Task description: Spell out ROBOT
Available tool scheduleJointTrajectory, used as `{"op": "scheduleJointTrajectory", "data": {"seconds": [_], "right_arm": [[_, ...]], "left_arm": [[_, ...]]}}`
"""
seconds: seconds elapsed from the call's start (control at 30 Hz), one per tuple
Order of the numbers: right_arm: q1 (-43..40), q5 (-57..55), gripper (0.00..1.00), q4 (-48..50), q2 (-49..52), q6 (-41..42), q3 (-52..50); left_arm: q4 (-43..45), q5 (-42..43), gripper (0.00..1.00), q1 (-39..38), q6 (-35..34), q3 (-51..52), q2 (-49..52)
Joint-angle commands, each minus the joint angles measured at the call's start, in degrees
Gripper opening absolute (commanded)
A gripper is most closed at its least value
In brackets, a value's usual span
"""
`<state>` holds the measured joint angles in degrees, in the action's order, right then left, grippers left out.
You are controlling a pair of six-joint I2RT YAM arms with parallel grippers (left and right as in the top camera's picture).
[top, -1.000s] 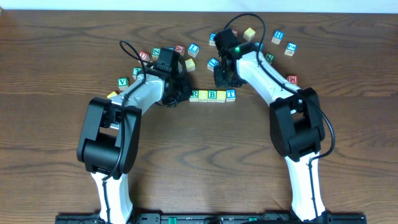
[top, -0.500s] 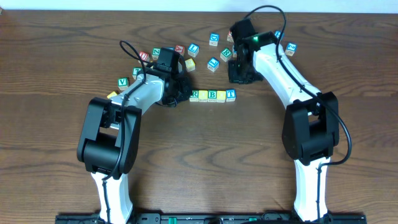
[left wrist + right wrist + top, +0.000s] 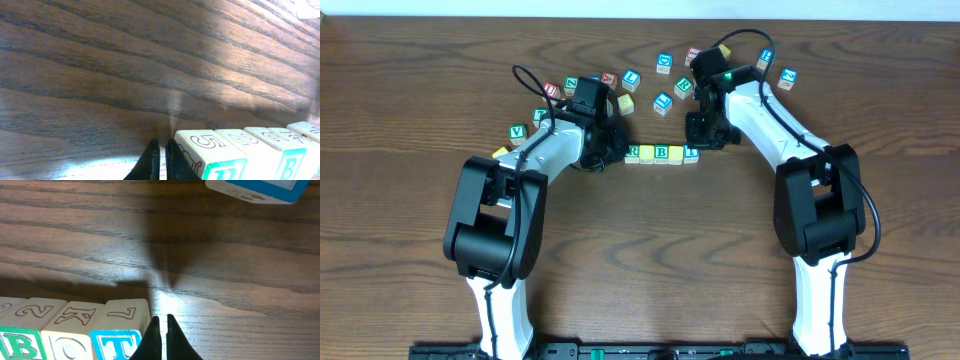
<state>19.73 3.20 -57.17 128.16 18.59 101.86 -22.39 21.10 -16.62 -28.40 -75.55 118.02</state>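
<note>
A row of several letter blocks (image 3: pixel 661 153) lies on the wooden table. In the left wrist view its left end is the R block (image 3: pixel 210 155). In the right wrist view the B block (image 3: pixel 20 347), O block (image 3: pixel 67 342) and blue T block (image 3: pixel 120 342) show. My left gripper (image 3: pixel 616 150) is shut and empty, and its tips (image 3: pixel 162 161) rest on the table just left of the R block. My right gripper (image 3: pixel 704 138) is shut and empty, and its tips (image 3: pixel 161 336) are down against the right side of the T block.
Loose letter blocks lie scattered behind the row: blue ones (image 3: pixel 663 62) (image 3: pixel 662 102) (image 3: pixel 788 77), a green one (image 3: pixel 683 87), a yellow one (image 3: pixel 626 102), red ones (image 3: pixel 551 89) and a green V block (image 3: pixel 517 131) at left. A blue block (image 3: pixel 260 189) lies beyond the right fingers.
My right gripper swung right from above the blocks behind the row, then came down to the row's right end beside the T block. The left arm has not moved.
</note>
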Motion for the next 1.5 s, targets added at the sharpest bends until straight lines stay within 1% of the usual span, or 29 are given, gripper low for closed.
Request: {"op": "scheduleJointTrajectory", "data": {"seconds": [0.0,0.57,1.47], "right_arm": [[0.35,0.44,0.01,-0.11,-1.07,-0.66,-0.42],[1.33,0.44,0.02,-2.43,-1.07,-0.61,-0.42],[1.38,2.58,0.03,-2.43,-1.07,-0.63,-0.42]], "left_arm": [[0.02,-0.11,0.07,-0.24,1.01,0.33,1.53],[0.02,-0.13,0.08,-0.24,1.01,0.33,1.53],[0.02,-0.11,0.07,-0.24,1.01,0.33,1.53]]}}
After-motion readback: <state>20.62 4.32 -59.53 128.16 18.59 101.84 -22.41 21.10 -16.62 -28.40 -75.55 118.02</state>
